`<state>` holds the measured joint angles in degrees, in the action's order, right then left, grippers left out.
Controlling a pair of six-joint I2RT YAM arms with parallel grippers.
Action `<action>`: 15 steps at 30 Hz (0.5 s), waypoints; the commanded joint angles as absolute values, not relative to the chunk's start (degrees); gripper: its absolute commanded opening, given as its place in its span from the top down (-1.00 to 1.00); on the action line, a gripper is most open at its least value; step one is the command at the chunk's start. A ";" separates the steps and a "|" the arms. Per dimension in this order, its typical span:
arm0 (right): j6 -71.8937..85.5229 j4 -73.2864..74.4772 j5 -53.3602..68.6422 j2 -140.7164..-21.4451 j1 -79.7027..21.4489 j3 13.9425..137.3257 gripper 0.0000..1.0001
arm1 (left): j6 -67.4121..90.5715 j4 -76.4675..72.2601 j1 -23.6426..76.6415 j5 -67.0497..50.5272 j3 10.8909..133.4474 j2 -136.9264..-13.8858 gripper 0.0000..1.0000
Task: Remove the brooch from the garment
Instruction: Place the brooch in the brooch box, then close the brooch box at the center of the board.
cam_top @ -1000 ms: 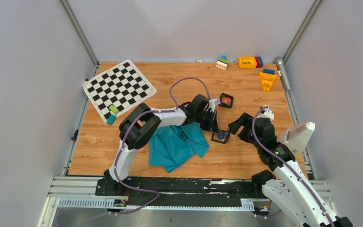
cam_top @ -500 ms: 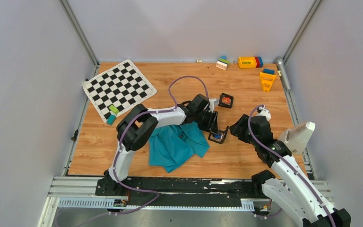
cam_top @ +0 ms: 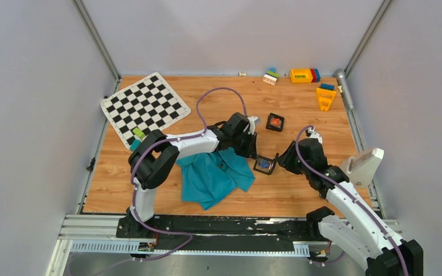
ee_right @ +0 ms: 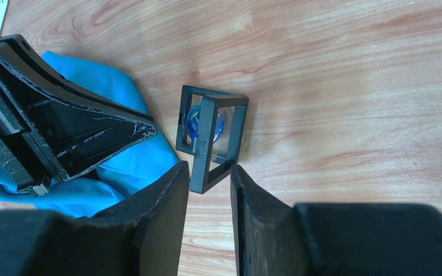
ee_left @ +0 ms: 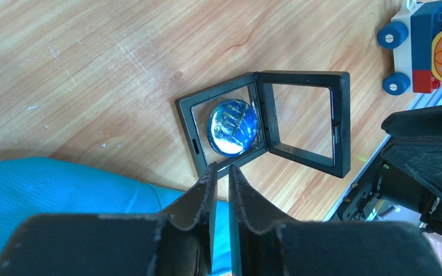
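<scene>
Two arms are reaching in over the wooden table (cam_top: 218,86), and we are seeing them meeting near its middle, well clear of the checkered mat (cam_top: 145,106) at the far left. Lying crumpled on the wood under the left arm is the teal garment (cam_top: 213,181), with its right edge sitting just beside a small black box (ee_left: 189,115). The left gripper (ee_left: 221,168) is hovering over that edge of the cloth and pointing at the box. Its fingers (ee_left: 202,192) are standing almost together, leaving only a thin slit, and nothing is sitting in that slit. The right gripper (ee_right: 209,168) is coming at the box from the other side with its jaws partly open. The raised lid (ee_right: 239,129) is standing between its two fingertips, filling most of the gap. We are not managing to tell whether the pads are pressing on the lid or only flanking it. The box is lying open, hinged like a book, with its clear-windowed lid tilting up. The brooch (ee_left: 232,126), a round, glossy blue piece, is resting inside the base of the box, off the garment and touching neither gripper.
</scene>
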<state>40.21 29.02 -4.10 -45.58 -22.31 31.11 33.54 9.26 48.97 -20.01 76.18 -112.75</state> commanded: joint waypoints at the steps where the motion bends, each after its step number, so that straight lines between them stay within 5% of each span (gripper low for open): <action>1: 39.90 24.77 -3.31 -46.92 -22.16 32.19 0.35 | 32.55 10.19 48.89 -17.91 77.12 -113.81 0.65; 7: 40.13 22.83 -2.69 -49.36 -22.17 32.23 0.43 | 32.11 10.88 48.15 -16.26 77.90 -116.19 1.00; 15: 40.61 21.03 -0.91 -52.01 -22.15 31.50 0.50 | 33.23 9.79 47.29 -18.60 77.75 -119.28 1.00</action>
<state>40.23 24.43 -2.17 -51.13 -22.31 31.11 33.32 10.52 47.59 -18.39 76.38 -117.73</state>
